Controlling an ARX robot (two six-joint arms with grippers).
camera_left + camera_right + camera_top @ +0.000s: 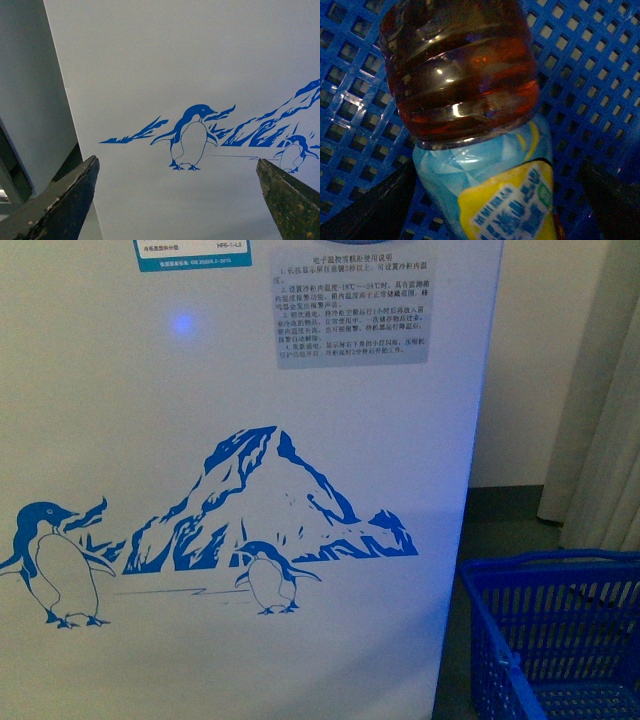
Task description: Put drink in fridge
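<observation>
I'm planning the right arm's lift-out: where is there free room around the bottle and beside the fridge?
Bare basket mesh borders the bottle on both sides; it is tight only where the open right end effector straddles it. In the front view, a narrow floor strip runs between fridge and blue basket.

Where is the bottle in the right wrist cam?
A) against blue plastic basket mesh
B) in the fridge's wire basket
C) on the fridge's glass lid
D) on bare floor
A: the drink, amber liquid with a light blue and yellow label, shows with the lattice of the blue basket behind it on every side.
</observation>
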